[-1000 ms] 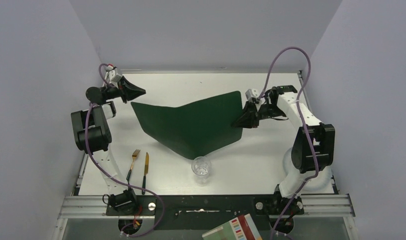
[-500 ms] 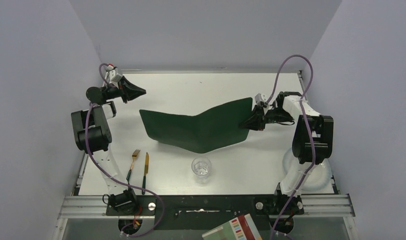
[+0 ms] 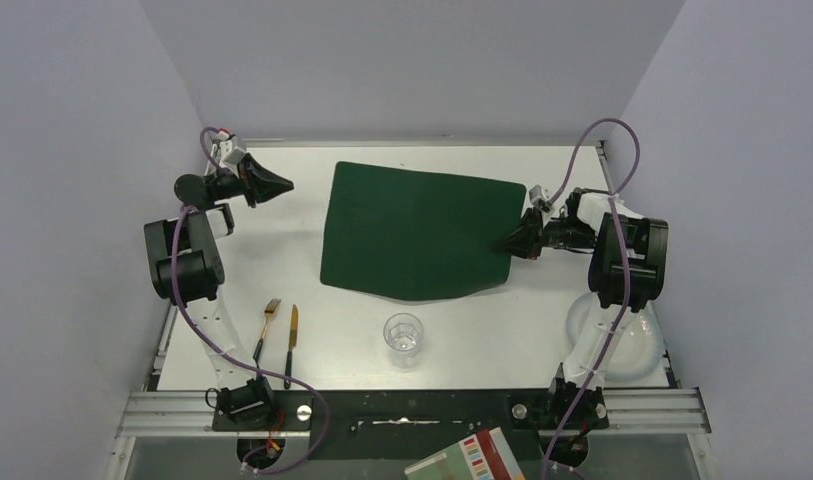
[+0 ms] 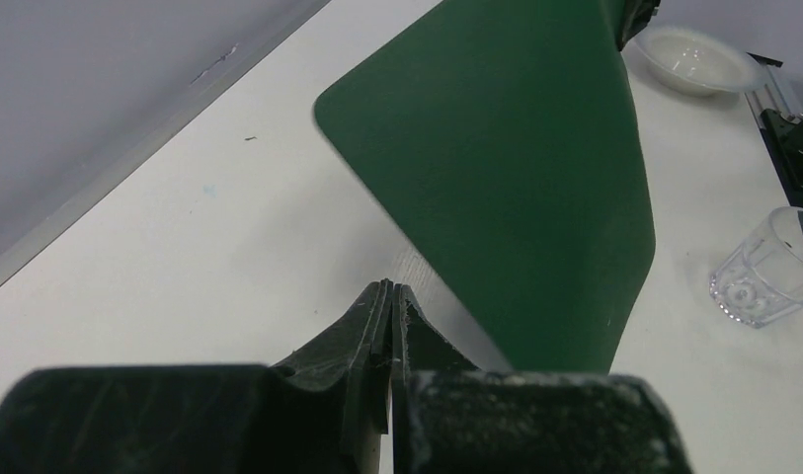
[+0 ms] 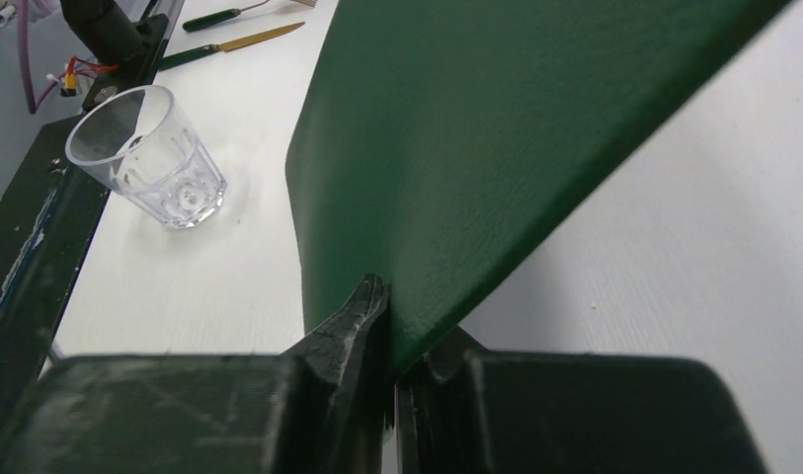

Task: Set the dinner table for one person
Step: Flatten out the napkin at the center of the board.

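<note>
A dark green placemat (image 3: 417,230) lies unfolded across the middle of the white dinner table (image 3: 282,260), its right edge lifted. My right gripper (image 3: 512,240) is shut on that right edge; in the right wrist view the placemat (image 5: 496,148) runs out from between the jaws of the right gripper (image 5: 389,296). At the far left my left gripper (image 3: 282,184) hovers shut and empty, apart from the mat. In its own view the left gripper (image 4: 391,288) points at the placemat (image 4: 506,168). A clear glass (image 3: 403,334) stands near the front centre. A gold fork (image 3: 267,328) and knife (image 3: 291,345) lie at front left.
A white plate (image 3: 637,345) sits at the front right, partly behind my right arm. The glass (image 5: 155,158) and the cutlery (image 5: 244,39) also show in the right wrist view. A booklet (image 3: 467,458) lies below the table's front rail.
My right gripper has pulled the placemat's edge to the right, and the mat has gone from a folded, tented shape to spread nearly flat. The left arm has not moved.
</note>
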